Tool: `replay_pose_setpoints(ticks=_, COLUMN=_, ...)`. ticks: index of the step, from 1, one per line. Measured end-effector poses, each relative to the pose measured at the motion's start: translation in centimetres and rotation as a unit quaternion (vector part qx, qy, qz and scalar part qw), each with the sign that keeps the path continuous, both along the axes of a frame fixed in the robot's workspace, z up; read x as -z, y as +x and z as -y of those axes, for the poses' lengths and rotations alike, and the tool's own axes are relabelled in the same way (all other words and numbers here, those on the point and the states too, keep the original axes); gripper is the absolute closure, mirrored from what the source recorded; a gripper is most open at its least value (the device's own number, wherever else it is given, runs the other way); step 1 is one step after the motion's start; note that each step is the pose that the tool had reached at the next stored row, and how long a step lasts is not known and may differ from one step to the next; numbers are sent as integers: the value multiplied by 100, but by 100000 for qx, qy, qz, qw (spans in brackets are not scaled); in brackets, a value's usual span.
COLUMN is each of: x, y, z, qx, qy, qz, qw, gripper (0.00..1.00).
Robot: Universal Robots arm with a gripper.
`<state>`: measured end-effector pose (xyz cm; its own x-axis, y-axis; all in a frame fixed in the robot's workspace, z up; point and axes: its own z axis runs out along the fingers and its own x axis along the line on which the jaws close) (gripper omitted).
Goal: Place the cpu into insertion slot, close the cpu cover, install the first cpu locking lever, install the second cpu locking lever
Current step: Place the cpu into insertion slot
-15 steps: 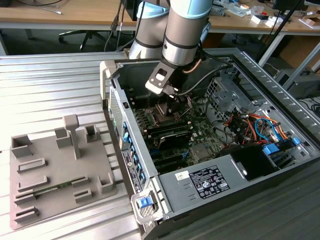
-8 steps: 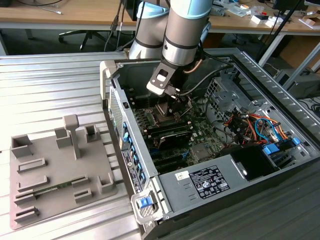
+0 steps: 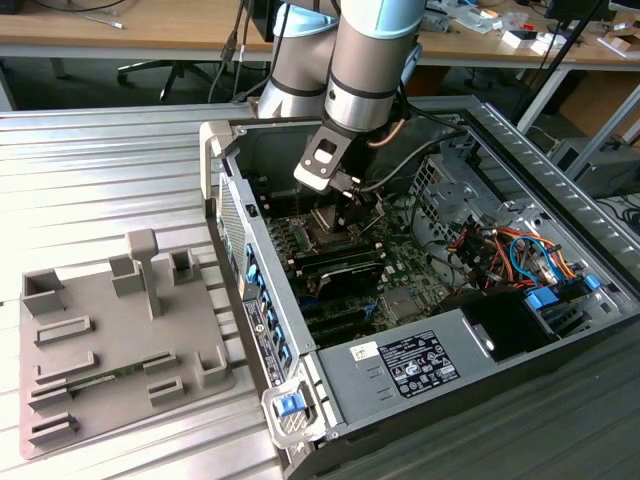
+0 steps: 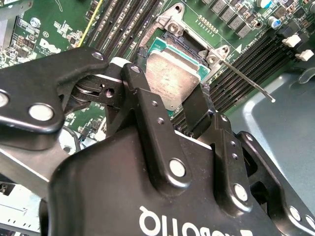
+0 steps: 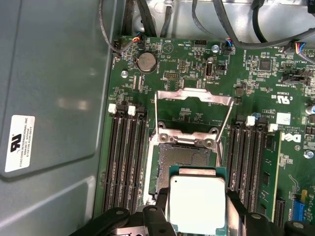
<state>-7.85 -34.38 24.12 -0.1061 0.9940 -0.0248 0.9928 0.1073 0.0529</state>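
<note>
My gripper [image 5: 197, 216] is shut on the cpu [image 5: 197, 196], a flat square chip with a grey metal top pinched between the two black fingers [image 4: 145, 113]. The chip hangs just over one edge of the open insertion slot [image 5: 183, 156] on the green motherboard; I cannot tell whether it touches. The cpu cover [image 5: 194, 96], a silver frame, stands raised at the slot's far side. A thin locking lever [image 4: 246, 78] sticks out free beside the socket, and another wire lever [image 5: 156, 118] is up. In the exterior view the gripper [image 3: 350, 198] is inside the computer case, over the socket [image 3: 325, 225].
Rows of memory slots [image 5: 127, 162] flank the socket on both sides. Cables [image 5: 147, 19] run along the board's edge. The case wall [image 3: 240, 250] and a drive cage with coloured wires [image 3: 500, 250] surround the board. A grey fixture tray [image 3: 110, 330] lies outside the case.
</note>
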Motion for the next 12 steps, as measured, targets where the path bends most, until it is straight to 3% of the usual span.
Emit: replay_pose_setpoints(ticks=12, x=27, y=10, z=0, qx=-1, qy=-7, qz=1, qw=100000, gripper=46)
